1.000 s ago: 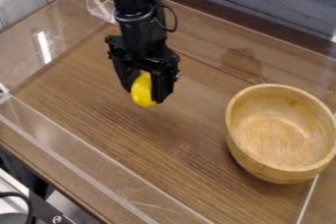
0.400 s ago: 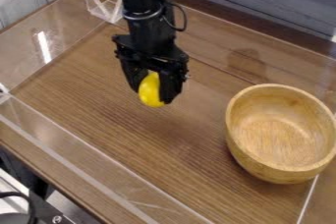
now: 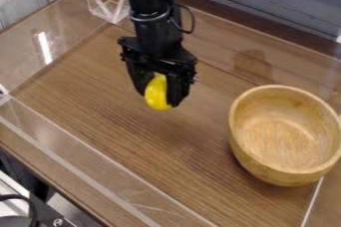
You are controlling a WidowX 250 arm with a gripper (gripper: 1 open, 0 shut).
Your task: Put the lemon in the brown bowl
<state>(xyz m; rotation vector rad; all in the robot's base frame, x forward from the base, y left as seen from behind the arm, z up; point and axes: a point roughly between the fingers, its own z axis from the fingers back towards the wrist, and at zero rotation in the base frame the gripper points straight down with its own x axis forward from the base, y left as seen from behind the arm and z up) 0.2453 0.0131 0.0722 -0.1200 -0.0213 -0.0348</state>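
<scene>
My jaws [image 3: 160,90] clamp the lemon [image 3: 159,95], held above the counter [image 3: 94,102] | drifted right toward the bowl [image 3: 285,133] over the last second | bowl empty, well apart; carry goes on.

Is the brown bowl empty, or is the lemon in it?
Empty. The brown bowl shows only bare wood inside; the lemon is held in the hand, left of the bowl.

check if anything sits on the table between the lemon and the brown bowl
Nothing visible does. The hand holds the lemon above bare wooden table, and the stretch over to the brown bowl is open.
</scene>
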